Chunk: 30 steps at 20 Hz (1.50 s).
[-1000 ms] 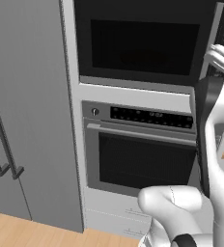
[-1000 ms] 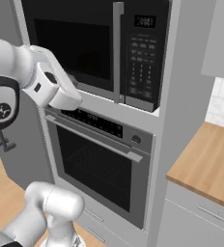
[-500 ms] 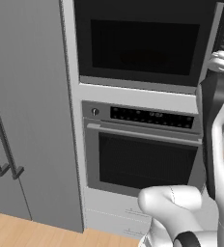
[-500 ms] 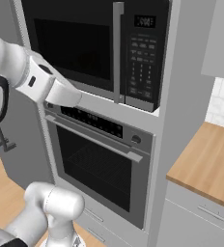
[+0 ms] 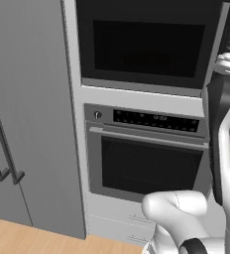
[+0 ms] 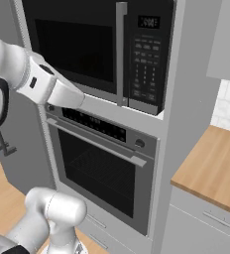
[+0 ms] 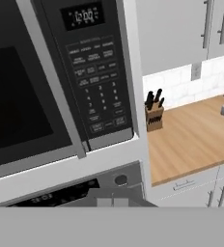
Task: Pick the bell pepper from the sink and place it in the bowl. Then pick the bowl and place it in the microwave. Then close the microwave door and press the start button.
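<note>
Microwave (image 6: 97, 47) sits built into the tall grey cabinet column, upper middle of the right base view and top of the left base view (image 5: 151, 42). Microwave door (image 6: 72, 44) is shut flush, dark glass window, long vertical grey handle (image 6: 120, 52) along its right edge. Keypad strip (image 6: 146, 59) sits right of the handle, small lit display at its top. In the hand view the keypad (image 7: 95, 87) fills the upper centre, display (image 7: 83, 17) above it, door glass (image 7: 15, 101) at left, handle running diagonally down the frame.

Oven (image 6: 99, 173) sits directly below the microwave: control panel with a knob (image 6: 139, 144), bar handle, dark glass door. Same oven at centre of the left base view (image 5: 146, 158), knob at its upper left.

Fridge (image 5: 25, 114) with a long vertical handle takes the left side of the left base view, just beside the oven column.

Robot arm (image 6: 42, 84) crosses from the left edge of the right base view toward the strip under the microwave; in the left base view the arm (image 5: 225, 129) rises along the right edge. Gripper fingertips visible at the bottom centre of the hand view; jaws pressed fully together, nothing held as far as I can tell.

Wooden counter (image 7: 191, 135) at right of the hand view, knife block (image 7: 154, 113) standing on it near the white tiled wall. Grey upper cabinets (image 7: 181, 34) above.
</note>
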Motion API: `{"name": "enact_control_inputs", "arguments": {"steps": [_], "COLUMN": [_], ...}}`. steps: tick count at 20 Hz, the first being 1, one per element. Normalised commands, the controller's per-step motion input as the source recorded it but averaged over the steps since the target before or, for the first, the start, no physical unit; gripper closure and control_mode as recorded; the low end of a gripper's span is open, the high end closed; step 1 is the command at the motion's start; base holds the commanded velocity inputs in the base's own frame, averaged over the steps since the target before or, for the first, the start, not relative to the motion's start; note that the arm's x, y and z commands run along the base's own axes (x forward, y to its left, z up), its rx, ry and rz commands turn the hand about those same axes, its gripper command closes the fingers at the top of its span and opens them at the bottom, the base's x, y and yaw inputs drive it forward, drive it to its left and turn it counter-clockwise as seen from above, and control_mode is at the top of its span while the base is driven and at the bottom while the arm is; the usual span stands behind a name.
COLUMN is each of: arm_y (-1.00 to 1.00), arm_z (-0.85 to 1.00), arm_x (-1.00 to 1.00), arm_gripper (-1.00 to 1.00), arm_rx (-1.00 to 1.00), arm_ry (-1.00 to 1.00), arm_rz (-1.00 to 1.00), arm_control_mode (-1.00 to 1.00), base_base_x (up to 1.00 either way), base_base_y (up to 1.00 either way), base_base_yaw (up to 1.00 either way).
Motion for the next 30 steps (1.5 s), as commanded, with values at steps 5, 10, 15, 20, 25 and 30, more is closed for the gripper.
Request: {"name": "enact_control_inputs", "arguments": {"steps": [5,10,15,20,25,30], "arm_y": [-0.42,-0.45,-0.46,-0.24,0.14,0.02], "arm_z": [0.0,-0.03,-0.06,0.0,-0.04,-0.02], "arm_x": [0.34,0.22,0.34,0.08,0.14,0.29], "arm_gripper": [1.0,1.0,1.0,1.0,1.0,1.0], "arm_rx": [0.0,0.0,0.0,-0.01,-0.01,0.0], "arm_ry": [0.0,0.0,0.0,-0.02,-0.05,-0.04], "arm_rz": [0.0,0.0,0.0,0.0,0.06,0.1], "arm_control_mode": [-1.0,-1.0,-1.0,-1.0,-1.0,-1.0], "base_base_x": [0.0,0.0,0.0,0.0,0.0,0.0], "base_base_y": [0.0,0.0,0.0,0.0,0.0,0.0], "base_base_yaw": [0.0,0.0,0.0,0.0,0.0,0.0]}}
